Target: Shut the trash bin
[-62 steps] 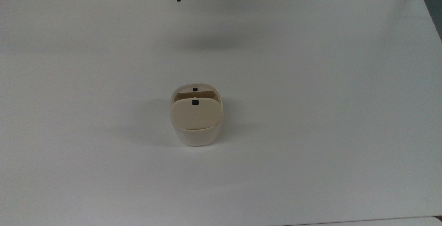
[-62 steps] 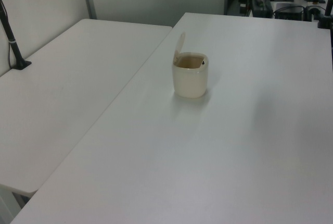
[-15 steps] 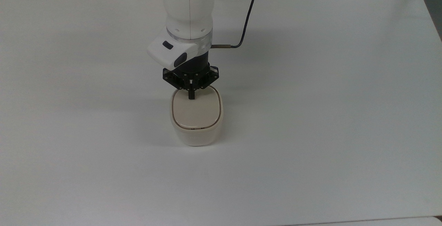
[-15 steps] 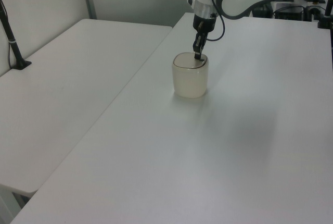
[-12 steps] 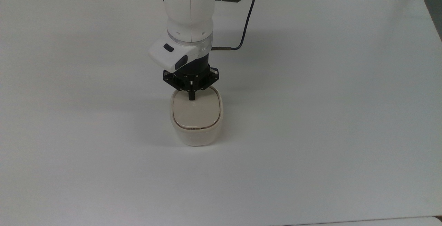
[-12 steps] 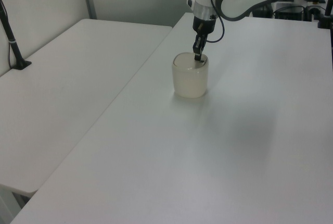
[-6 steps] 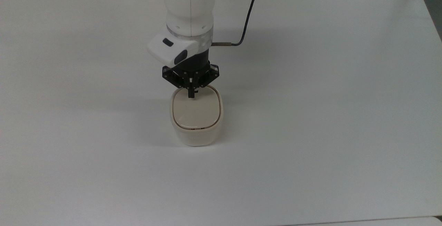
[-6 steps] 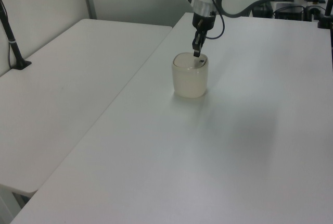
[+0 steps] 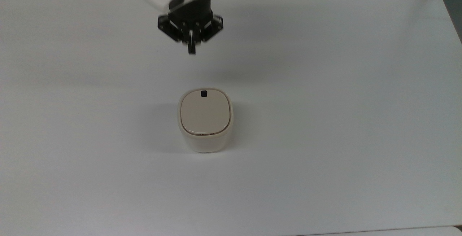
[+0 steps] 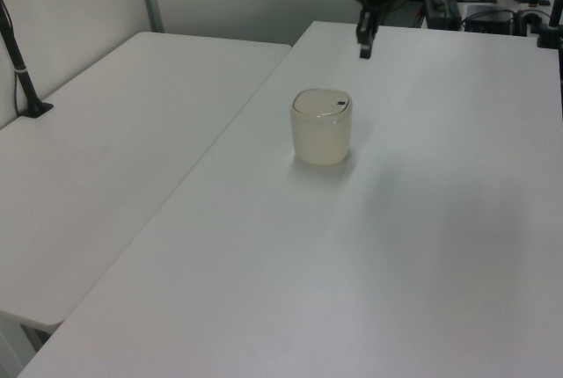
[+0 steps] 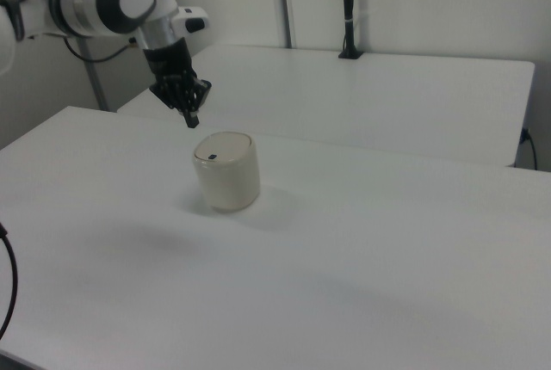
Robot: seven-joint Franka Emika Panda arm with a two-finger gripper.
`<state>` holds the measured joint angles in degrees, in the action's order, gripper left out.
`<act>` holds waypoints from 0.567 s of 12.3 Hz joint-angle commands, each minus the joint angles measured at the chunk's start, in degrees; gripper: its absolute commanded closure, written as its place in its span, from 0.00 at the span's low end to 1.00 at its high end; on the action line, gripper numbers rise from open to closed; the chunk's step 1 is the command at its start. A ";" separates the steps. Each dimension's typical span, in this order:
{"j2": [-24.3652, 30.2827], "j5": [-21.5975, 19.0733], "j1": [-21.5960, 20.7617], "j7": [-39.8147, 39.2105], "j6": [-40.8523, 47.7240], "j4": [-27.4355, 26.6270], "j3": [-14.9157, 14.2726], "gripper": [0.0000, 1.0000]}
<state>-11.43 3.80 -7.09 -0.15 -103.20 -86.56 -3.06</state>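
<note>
Now the trash bin [image 9: 205, 120] is sitting just below the centre of the top view, on the white desk [image 9: 325, 120], with its beige lid [image 9: 205, 112] lying flat inside the rim and the small black square mark [image 9: 203, 93] showing at the lid's upper edge. The hand [image 9: 191, 50] is hanging in the upper middle of the top view, well apart from the bin and holding nothing, its fingers drawn together into a single dark tip. In the left view the hand [image 10: 364, 49] is hovering above and beyond the bin [image 10: 321, 127]; in the right view it [image 11: 192, 120] is hanging just above the bin's [image 11: 227, 170] upper left. Little seems to be at risk: the lid looks seated, though a lid not fully latched could spring up again, and any low sweep of the arm across the centre could knock the light bin over. With the lid down, nothing of the bin's contents is showing.
</note>
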 commanded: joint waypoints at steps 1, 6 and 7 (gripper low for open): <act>6.59 0.33 0.14 -1.96 7.64 -2.56 -0.72 0.93; 7.92 0.15 1.02 -1.17 10.21 -2.91 -0.72 0.80; 7.83 0.15 1.02 -1.17 10.73 -2.91 -0.72 0.69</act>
<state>-5.09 3.80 -6.18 -0.93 -93.96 -87.92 -3.54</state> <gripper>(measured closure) 0.872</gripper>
